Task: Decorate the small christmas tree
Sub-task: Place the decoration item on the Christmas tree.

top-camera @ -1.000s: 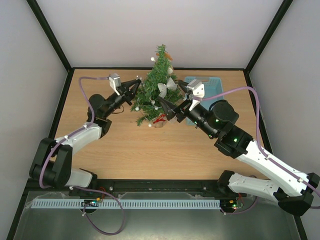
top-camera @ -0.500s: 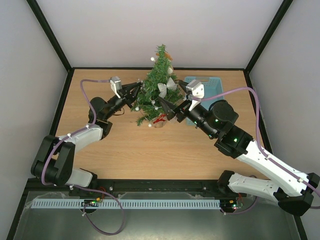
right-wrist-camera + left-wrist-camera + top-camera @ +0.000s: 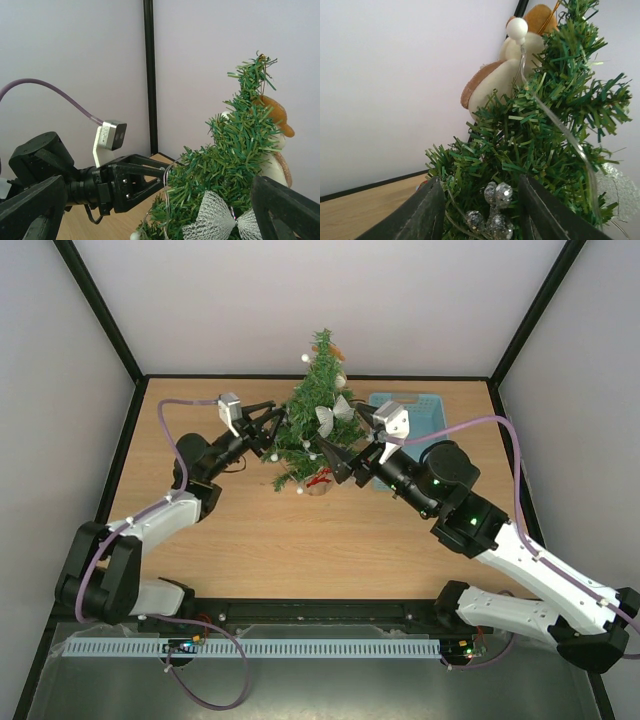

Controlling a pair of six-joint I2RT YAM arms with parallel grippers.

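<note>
Tabletop [image 3: 250, 530] of pale wood carried the small christmas tree [image 3: 310, 425], upright toward its far edge, with a light blue basket [image 3: 425, 410] just right of the tree. The left gripper [image 3: 272, 426] sat at the tree's left side, jaws spread into the branches. The right gripper [image 3: 335, 462] faced the tree's lower right, jaws also wide apart. A snowman ornament [image 3: 495, 80] hung near the treetop. Silver beads [image 3: 495, 200] lay between the left fingers [image 3: 427, 210], perhaps untouched.

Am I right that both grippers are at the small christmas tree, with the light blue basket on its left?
Not quite: the top external view shows the light blue basket on the right of the small christmas tree. The left gripper and right gripper are indeed at it.
</note>
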